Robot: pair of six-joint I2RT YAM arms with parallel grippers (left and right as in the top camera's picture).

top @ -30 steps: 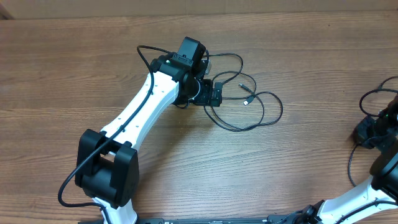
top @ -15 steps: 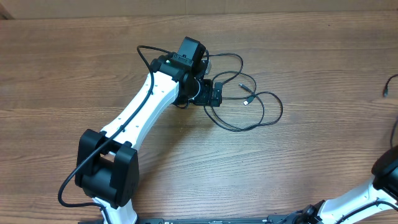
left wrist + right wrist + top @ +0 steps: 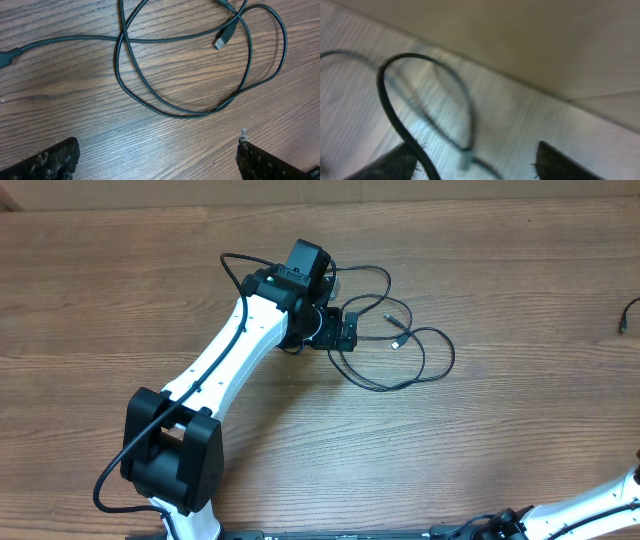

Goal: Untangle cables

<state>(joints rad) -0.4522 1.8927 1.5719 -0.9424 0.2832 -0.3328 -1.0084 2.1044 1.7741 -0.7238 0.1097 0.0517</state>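
The cables (image 3: 423, 365) lie as a loose tangle of thin black loops on the wooden table, just right of my left gripper (image 3: 352, 332). In the left wrist view the loops (image 3: 185, 115) cross ahead of my left gripper (image 3: 157, 160), which is open with bare wood between its fingers. A silvery plug (image 3: 223, 37) lies among them. My right gripper (image 3: 474, 150) is open; a blurred thin cable with a plug tip (image 3: 466, 159) lies on the table between its fingers, untouched. A sharper black cable (image 3: 387, 107) arcs close past its left finger.
One short cable end (image 3: 627, 315) shows at the right edge of the overhead view. The left arm (image 3: 230, 360) stretches diagonally from the bottom left. Only a white link of the right arm (image 3: 600, 500) shows at the bottom right. A pale wall rises beyond the table edge (image 3: 530, 85).
My right gripper has drawn back out of the overhead view at the right edge and its jaws have opened, leaving a cable end there. The left arm and the tangle have not moved.
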